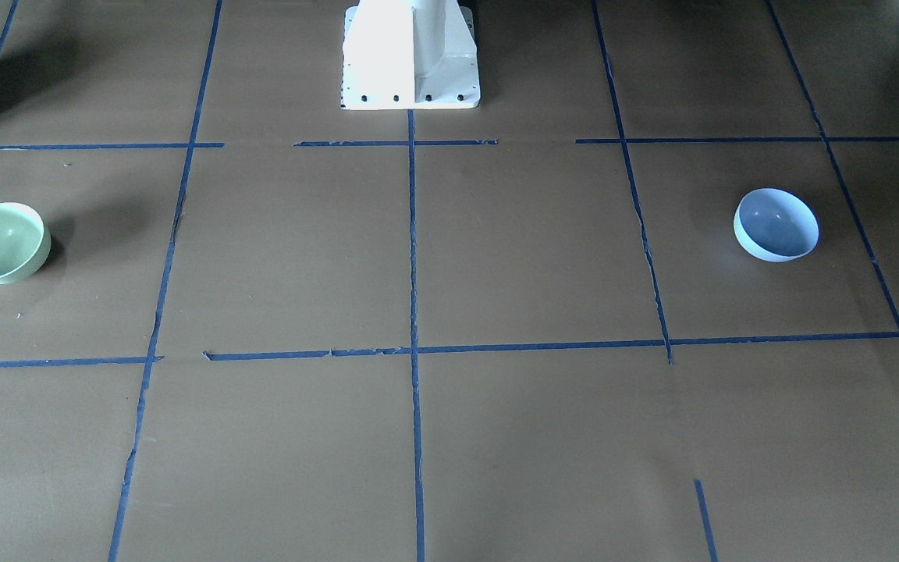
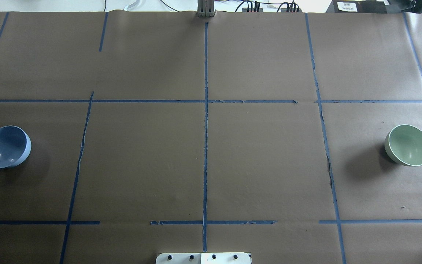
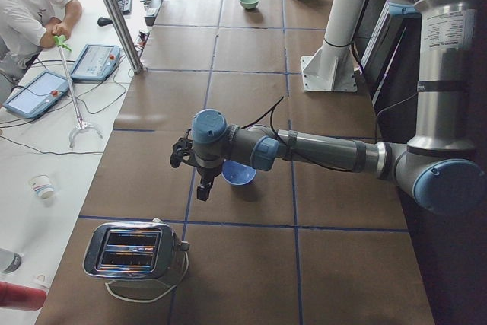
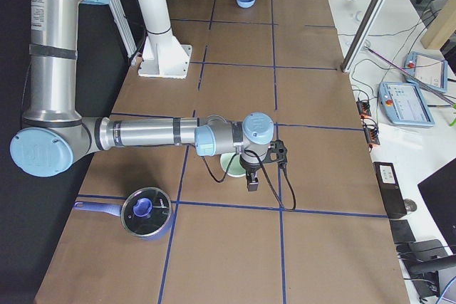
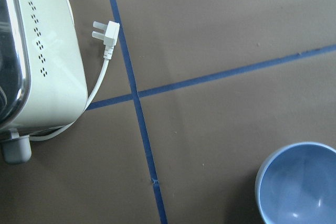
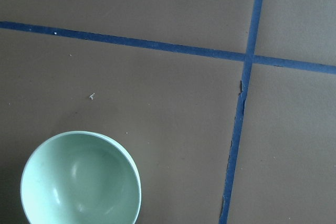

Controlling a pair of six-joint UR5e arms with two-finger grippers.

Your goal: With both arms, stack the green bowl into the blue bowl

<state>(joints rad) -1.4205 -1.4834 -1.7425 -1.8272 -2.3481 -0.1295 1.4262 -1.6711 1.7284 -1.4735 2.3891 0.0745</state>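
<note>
The green bowl [image 2: 408,145] is sitting upright on the tabletop [image 2: 262,165], looking light, rigid, slippery, likely wanting a rim pinch; whether either pair of jaws is clenched, I cannot tell.

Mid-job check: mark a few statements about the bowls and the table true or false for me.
1. The green bowl sits in the blue bowl. False: they stand apart, at opposite ends of the table.
2. Both bowls are open side up and empty. True.
3. A toaster stands near the blue bowl. True.
4. The pot near the green bowl is uncovered. False: a glass lid with a blue knob covers it.
</note>
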